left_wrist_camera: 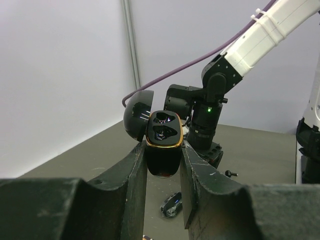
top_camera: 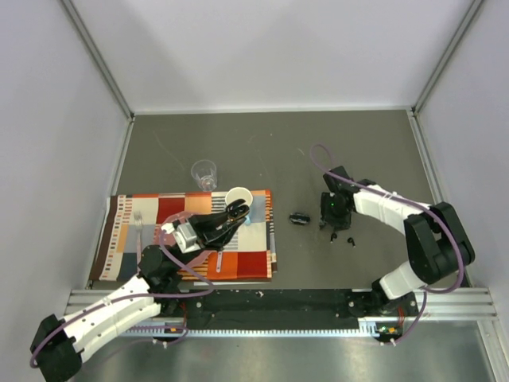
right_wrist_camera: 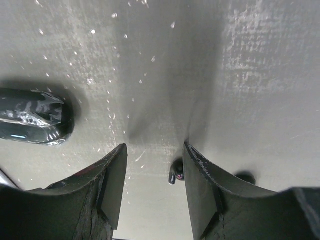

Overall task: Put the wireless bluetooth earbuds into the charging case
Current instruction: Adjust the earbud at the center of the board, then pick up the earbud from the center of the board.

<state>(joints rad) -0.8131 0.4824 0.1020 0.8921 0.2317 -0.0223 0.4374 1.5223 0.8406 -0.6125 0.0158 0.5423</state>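
My left gripper [left_wrist_camera: 163, 146] is shut on the charging case [left_wrist_camera: 163, 145], a black oval body with a gold rim. Its lid hangs open to the left and its two wells face the wrist camera. From above, the case [top_camera: 236, 213] is held over the placemat beside the mug. My right gripper [right_wrist_camera: 155, 147] stands open, low over the table. One tiny black earbud [right_wrist_camera: 176, 174] lies between its fingers, close to the right finger. Another earbud [right_wrist_camera: 245, 177] shows partly behind that finger. From above, both earbuds [top_camera: 332, 235] lie just below the right gripper [top_camera: 330, 225].
A second black case [top_camera: 299, 218], shut, lies on the table left of the right gripper. On the striped placemat [top_camera: 159, 211] are a white mug [top_camera: 238, 196] and a fork [top_camera: 138, 227]. A clear glass [top_camera: 204, 173] stands behind the mat.
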